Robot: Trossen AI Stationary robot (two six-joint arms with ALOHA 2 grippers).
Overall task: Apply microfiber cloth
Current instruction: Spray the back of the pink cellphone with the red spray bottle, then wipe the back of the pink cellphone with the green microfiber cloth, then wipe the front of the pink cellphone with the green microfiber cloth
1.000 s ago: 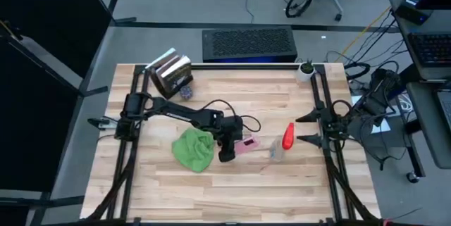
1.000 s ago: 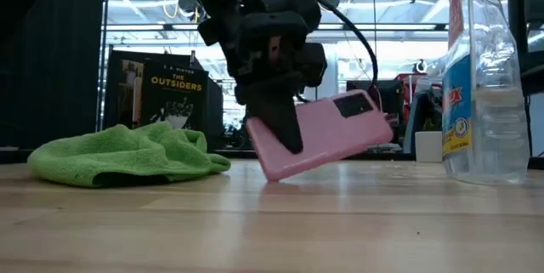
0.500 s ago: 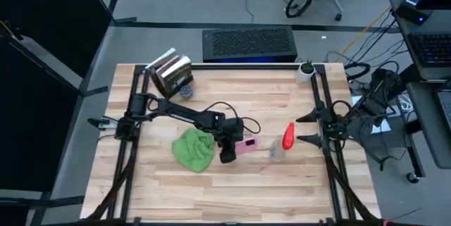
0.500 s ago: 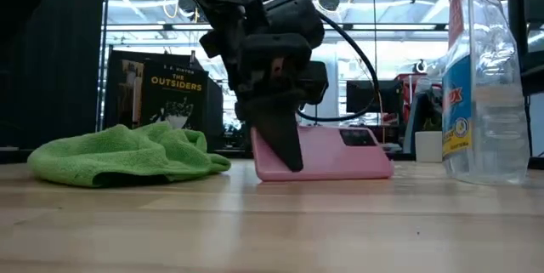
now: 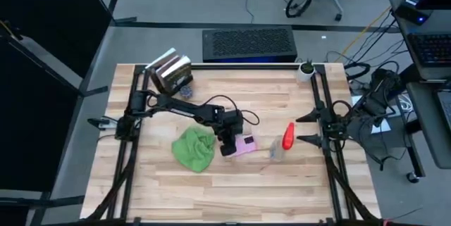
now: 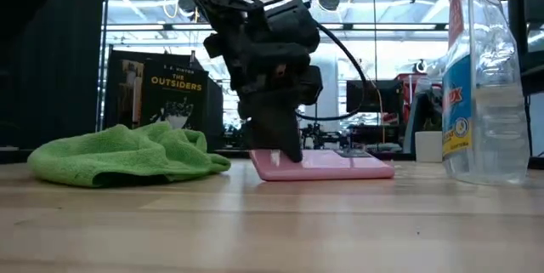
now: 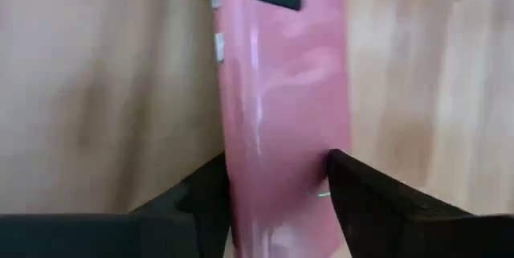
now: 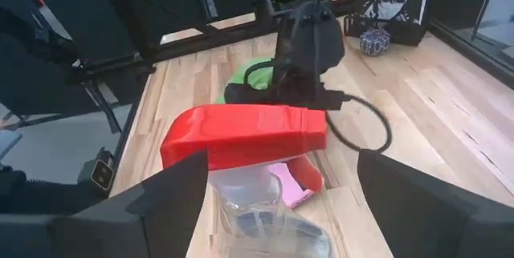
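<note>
Item: microfiber cloth [image 5: 194, 148], bright green, crumpled in a loose heap on the wooden table [image 5: 211, 191], left of centre. In the low view it [image 6: 123, 155] lies at the left, untouched by either arm.

Item: pink phone [image 5: 244, 144], held tilted in the left gripper just right of the cloth, its far edge raised off the table, camera side up (the dark lens block shows in the left wrist view). Its long side runs left to right in the low view [image 6: 327, 164].

Item: left gripper [image 5: 227, 143], at the end of the arm reaching from the table's left edge toward the centre, set over the phone's left end, between cloth and phone. The left wrist view shows its fingers [image 7: 365, 202] narrowly spread on either side of the phone [image 7: 285, 113], close against its edges, holding it. In the low view the gripper [image 6: 285, 148] points down with its tips at the phone's left end.

Item: spray bottle [image 5: 282, 141], clear with a red trigger, right of the phone and apart from it. It stands upright at the right of the low view [image 6: 480, 86].

Item: right gripper [image 5: 304, 128], parked at the table's right edge; its fingers [image 8: 418, 202] stand wide, framing the bottle's red top [image 8: 245, 136].

Item: book [image 5: 171, 72], at the far left corner.
</note>
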